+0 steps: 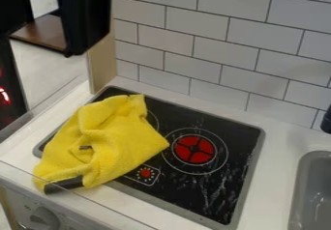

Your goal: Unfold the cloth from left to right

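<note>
Camera view, rumpled yellow cloth, partly over black cooktop, hand upper left, cannot tell its grip

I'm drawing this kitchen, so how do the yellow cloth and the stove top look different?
The cloth is yellow, but the stove top is mostly black with red spots. The cloth is bunched up in folds, while the stove top is flat. The cloth looks fuzzy; the stove top looks smooth, with whitish smears.

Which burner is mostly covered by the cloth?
The left-hand burner: only an arc shows past the yellow cloth; the right-hand burner shows its red centre.
</note>
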